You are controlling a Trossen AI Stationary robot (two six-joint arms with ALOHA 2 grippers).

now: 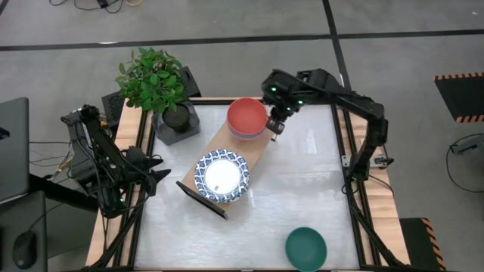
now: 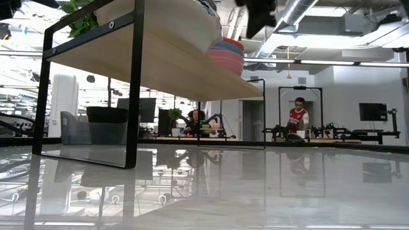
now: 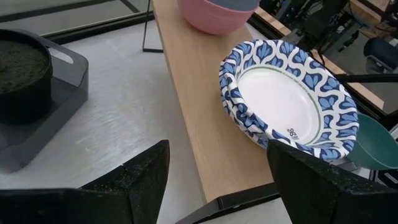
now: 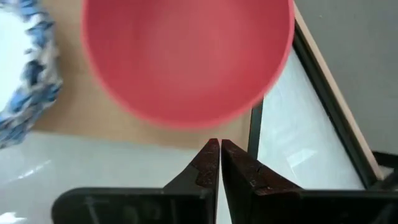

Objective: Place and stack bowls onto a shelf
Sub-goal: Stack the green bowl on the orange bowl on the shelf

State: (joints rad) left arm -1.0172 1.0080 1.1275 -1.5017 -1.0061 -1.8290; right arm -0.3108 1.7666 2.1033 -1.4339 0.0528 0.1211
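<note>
A leafy green potted plant (image 1: 155, 81) is sitting in a dark pot on a grey tray (image 1: 175, 125) at the table's far left corner. Beyond the table, a person in red (image 2: 298, 116) is standing among desks, and another (image 2: 195, 118) is sitting at monitors.

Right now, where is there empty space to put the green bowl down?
The tabletop is bare between the shelf and the teal bowl. The shelf is crowded: red bowl stack, patterned dishes, only a small gap between.
</note>
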